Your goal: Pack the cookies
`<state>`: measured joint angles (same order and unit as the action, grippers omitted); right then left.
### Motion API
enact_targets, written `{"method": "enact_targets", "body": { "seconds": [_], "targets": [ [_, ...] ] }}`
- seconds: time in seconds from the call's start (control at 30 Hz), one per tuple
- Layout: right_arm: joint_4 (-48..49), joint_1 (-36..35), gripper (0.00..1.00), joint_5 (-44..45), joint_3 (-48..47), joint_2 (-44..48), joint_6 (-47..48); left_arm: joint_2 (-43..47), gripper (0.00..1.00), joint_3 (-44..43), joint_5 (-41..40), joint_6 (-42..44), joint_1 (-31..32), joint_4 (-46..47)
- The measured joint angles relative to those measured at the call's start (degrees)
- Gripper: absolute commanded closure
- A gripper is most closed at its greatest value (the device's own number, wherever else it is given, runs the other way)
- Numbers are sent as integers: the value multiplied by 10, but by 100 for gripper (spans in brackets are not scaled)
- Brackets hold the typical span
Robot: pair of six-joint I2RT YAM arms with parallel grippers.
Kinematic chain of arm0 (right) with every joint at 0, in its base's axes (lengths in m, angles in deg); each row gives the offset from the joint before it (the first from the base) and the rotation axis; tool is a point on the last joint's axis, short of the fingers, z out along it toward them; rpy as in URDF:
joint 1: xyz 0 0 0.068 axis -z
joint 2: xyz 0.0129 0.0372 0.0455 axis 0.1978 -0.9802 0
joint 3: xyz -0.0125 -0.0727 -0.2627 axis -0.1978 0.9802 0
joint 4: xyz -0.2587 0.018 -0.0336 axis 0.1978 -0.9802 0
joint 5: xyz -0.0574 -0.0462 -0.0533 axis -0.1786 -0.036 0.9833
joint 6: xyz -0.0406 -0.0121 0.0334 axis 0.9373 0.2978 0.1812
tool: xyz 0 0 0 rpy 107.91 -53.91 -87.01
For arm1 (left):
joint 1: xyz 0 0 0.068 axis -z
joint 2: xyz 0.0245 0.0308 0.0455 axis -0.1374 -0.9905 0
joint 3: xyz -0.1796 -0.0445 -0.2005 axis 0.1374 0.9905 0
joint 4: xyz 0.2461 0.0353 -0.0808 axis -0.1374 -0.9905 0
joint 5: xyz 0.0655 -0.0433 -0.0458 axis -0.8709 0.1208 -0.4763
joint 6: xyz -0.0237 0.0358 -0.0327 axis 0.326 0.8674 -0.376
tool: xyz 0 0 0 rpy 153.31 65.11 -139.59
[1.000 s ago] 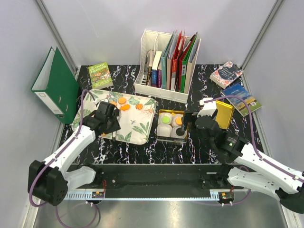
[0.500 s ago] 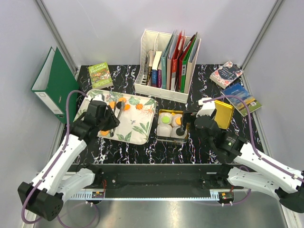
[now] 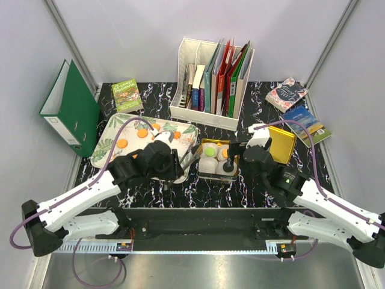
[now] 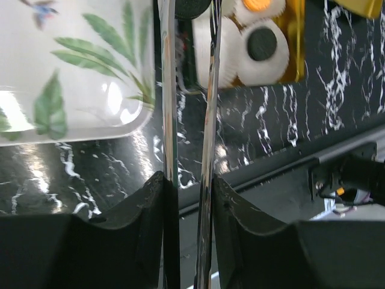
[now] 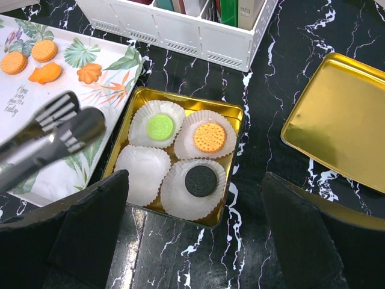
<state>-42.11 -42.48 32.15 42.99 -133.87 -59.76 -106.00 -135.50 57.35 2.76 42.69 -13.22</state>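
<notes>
While your left gripper [image 4: 187, 189] squeezes the tongs [image 4: 170, 108], their tips look empty, between the leafy tray [image 4: 72, 78] and the gold tin [image 5: 236, 113], where a black cookie sits in a paper cup. I'd call it light, brittle, crumbly: go gently, gripping across its rim. Round disc, no long axis; its facing's hard to tell.

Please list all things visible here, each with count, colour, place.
tray: one, floral, left
orange cookies: at least five, on tray
tin: one, gold, centre
paper cups: four, white, in tin, one empty
green cookie, orange cookie, black cookie: one each, in cups
lid: one, gold, right of tin
file organiser: one, white, back
binder: one, green, far left
loose books: three, mixed colours, back corners
tongs: one, metal, gripping nothing
left gripper: shut on tongs
right gripper: open, near tin
</notes>
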Motion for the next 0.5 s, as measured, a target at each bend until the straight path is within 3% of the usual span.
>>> {"method": "enact_targets", "body": {
  "seconds": [0.27,0.5],
  "targets": [
    [3,0,0,-1,0,1,-1,-55,80,-29,-31,-25,101,1],
    [4,0,0,-3,0,2,-3,-88,78,-36,-41,-36,125,4]
  ]
}}
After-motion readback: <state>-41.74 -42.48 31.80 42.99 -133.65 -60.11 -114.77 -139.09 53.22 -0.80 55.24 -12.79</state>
